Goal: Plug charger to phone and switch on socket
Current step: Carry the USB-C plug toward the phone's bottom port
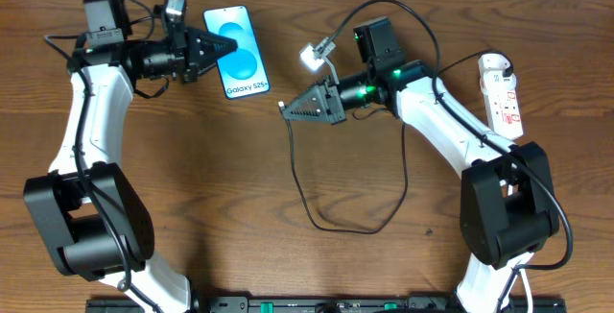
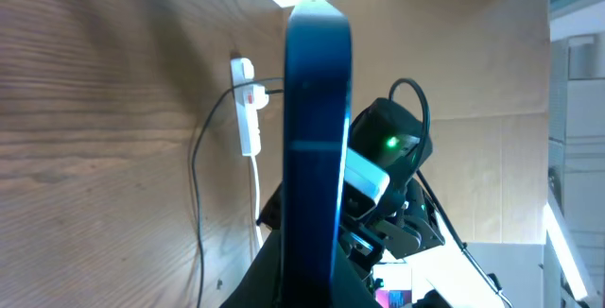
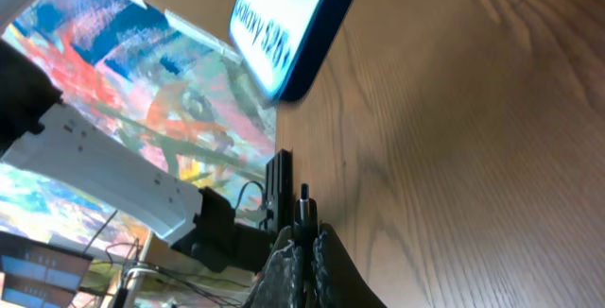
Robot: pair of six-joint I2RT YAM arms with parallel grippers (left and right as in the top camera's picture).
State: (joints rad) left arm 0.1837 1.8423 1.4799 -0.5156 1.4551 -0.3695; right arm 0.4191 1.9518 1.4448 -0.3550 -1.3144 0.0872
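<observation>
The phone [image 1: 242,63], slim and black-edged with a bright blue "Galaxy S25+" screen, sits screen-up near the far edge of the desk [image 1: 192,159]. Its left side is pinched in the left tool [image 1: 217,52], and it seems tipped off the wood. The charger [image 1: 292,155], a thin black cable, loops across mid-desk. Its plug tip [image 3: 303,196] juts from the clamped right tool [image 1: 286,109] toward the phone. The socket [image 1: 502,90], a narrow white strip with red markings, lies at far right.

The phone [image 1: 246,68] screen reads "Galaxy S25+" in dark letters. Red markings on the socket [image 1: 503,97] are too small to read.
</observation>
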